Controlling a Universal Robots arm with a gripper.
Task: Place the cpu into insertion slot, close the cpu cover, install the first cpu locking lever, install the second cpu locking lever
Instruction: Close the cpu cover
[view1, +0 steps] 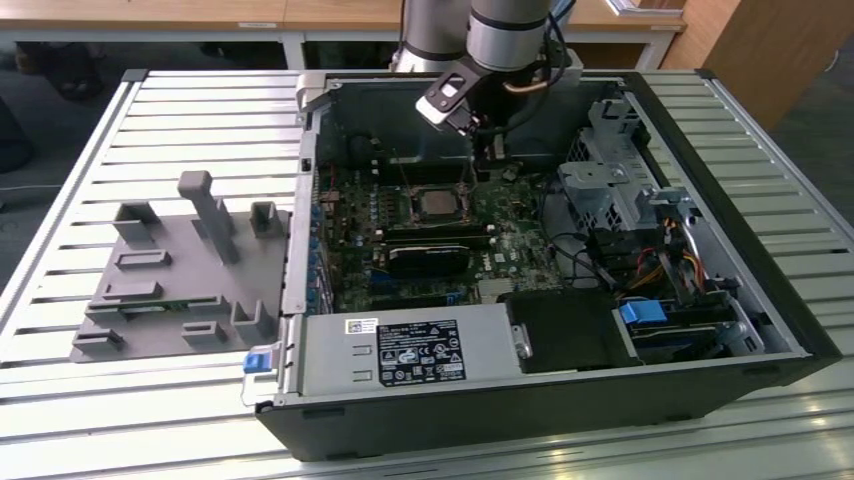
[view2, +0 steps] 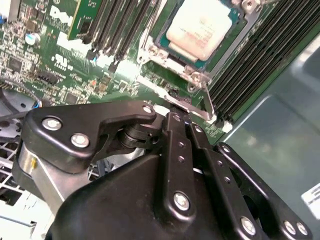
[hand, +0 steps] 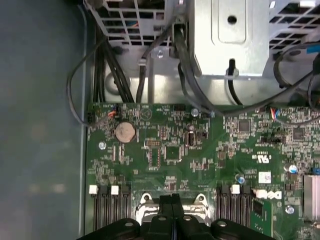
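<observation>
Cpu (view2: 199, 29) sits flat in the insertion slot (view2: 161, 44), silvery face up, edges square with the memory slots (view2: 250, 55). Cpu cover (view2: 146, 50) is still open. Gripper (hand: 172, 199) is just beside the slot, fingers pressed together, close to a thin metal lever (view2: 206, 101).

Silvery cpu (view2: 197, 30); green circuit board (hand: 200, 150); seemingly black memory slots (view2: 260, 60).

One silver-grey arm (view1: 505, 35), angled steeply downward in the exterior view; wrist (view1: 501, 80) tilted. Black gripper (hand: 170, 200) pointing down; fingers (hand: 163, 207) pressed together at the tips, linkages folded inward.
</observation>
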